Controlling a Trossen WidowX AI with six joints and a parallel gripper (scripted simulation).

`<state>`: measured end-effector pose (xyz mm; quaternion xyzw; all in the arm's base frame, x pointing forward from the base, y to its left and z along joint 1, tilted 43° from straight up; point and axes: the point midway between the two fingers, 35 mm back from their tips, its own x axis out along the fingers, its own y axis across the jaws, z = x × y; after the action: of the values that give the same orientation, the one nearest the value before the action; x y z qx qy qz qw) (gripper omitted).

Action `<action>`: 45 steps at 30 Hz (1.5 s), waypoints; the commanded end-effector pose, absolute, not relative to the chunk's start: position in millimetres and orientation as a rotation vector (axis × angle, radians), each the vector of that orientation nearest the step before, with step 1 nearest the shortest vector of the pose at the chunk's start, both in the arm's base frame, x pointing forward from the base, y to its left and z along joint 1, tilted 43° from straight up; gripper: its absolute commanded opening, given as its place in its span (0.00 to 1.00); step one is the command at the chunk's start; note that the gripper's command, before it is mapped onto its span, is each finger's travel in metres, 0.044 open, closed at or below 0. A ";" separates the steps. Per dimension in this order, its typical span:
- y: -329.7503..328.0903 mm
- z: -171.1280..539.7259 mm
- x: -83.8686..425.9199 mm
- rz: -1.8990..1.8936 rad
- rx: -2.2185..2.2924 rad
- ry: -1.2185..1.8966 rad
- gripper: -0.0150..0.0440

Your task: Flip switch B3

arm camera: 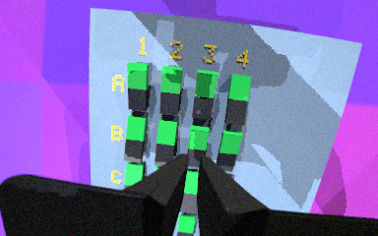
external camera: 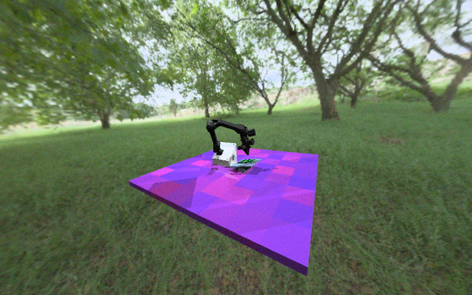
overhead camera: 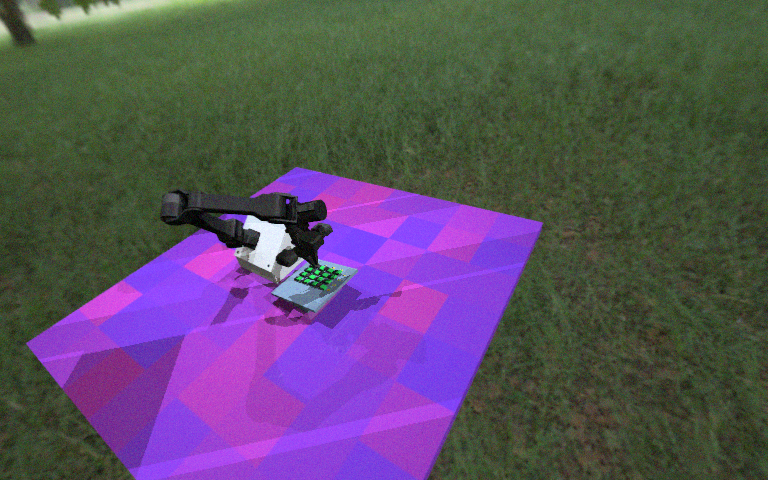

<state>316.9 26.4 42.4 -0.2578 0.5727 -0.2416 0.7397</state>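
The light blue panel [overhead camera: 295, 292] [arm camera: 105, 29] carries rows of switches, each green on its far half and dark on its near half. The switch at B3 [arm camera: 199, 139] is in the third column, second row from the far edge; which of its ends is raised I cannot tell. My gripper [overhead camera: 316, 264] [external camera: 247, 153] [arm camera: 193, 163] is shut and empty, pointing down above the panel, with a small gap under the tips in the exterior view. In the wrist view the tips overlap the near edge of B3. The fingers hide parts of rows C and D.
Switch B2 [arm camera: 167, 132] and switch B4 [arm camera: 230, 143] flank B3. Switch A3 [arm camera: 206, 85] lies beyond it, and switch C3 [arm camera: 191, 182] shows between the fingers. The white arm base [overhead camera: 265, 249] [external camera: 225, 153] stands close behind the panel's near side on the purple and pink table [overhead camera: 339, 430] [external camera: 271, 222].
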 end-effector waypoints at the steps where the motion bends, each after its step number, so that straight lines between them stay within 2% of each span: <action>1: 8.7 27.0 317.8 -0.547 -0.575 1.286 0.25; 45: -7.7 9.7 323.2 -0.547 -0.575 1.286 0.25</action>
<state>323.2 -6.5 9.8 -0.2587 0.5833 -0.2479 0.7289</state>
